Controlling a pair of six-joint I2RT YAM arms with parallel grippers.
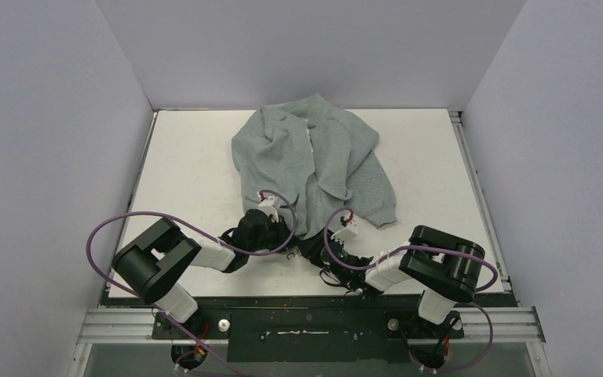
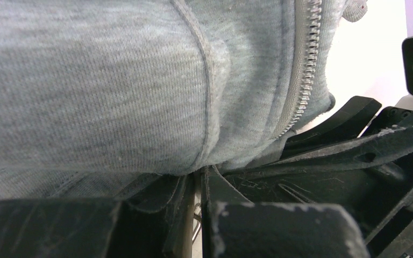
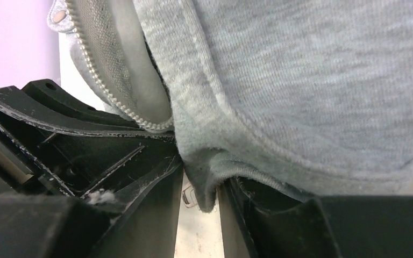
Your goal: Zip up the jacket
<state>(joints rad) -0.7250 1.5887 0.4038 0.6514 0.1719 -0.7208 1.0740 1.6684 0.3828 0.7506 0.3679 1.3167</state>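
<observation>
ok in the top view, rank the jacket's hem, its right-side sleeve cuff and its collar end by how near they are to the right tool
1. jacket hem: between the right tool's open fingers, at the near edge.
2. sleeve cuff: off to the tool's right.
3. collar end: farthest, at the back.

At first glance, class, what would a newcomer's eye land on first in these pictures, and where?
The crumpled grey jacket stands out first, lying at the far middle of the white table. Next, both arms meet at its near hem, where the left tool is shut and the right tool is closing on fabric. Close up, the zipper teeth run in a single unjoined row.
</observation>
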